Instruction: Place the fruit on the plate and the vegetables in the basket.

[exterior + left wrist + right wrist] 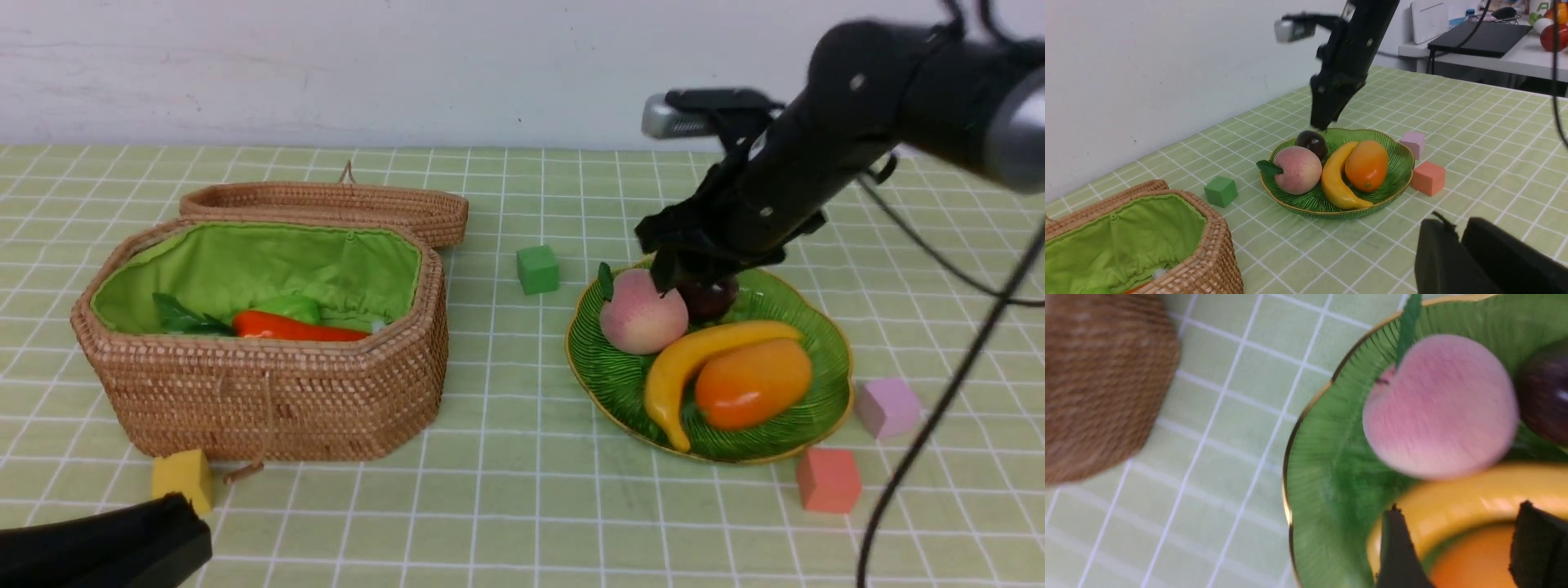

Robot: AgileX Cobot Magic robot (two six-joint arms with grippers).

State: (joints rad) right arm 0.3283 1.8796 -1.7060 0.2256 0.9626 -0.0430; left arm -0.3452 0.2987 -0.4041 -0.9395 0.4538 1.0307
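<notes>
The green leaf-shaped plate (784,441) holds all the fruit: a pink peach (642,313), a yellow banana (694,355), an orange mango (753,384) and a dark mangosteen (712,298) at the back. My right gripper (673,282) hangs open just above the peach and mangosteen, with nothing between its fingers (1398,547); the banana and mango lie below them. The wicker basket (269,392) stands open on the left and holds an orange-red pepper (294,328) and a light green gourd (290,306). My left gripper (1455,228) is shut and empty, held up at the near left.
The basket's lid (326,200) lies back behind it. Small cubes sit on the checked cloth: green (538,269) between basket and plate, lilac (887,407) and salmon (828,479) right of the plate, yellow (183,478) at the basket's front. A cable (939,408) hangs from the right arm.
</notes>
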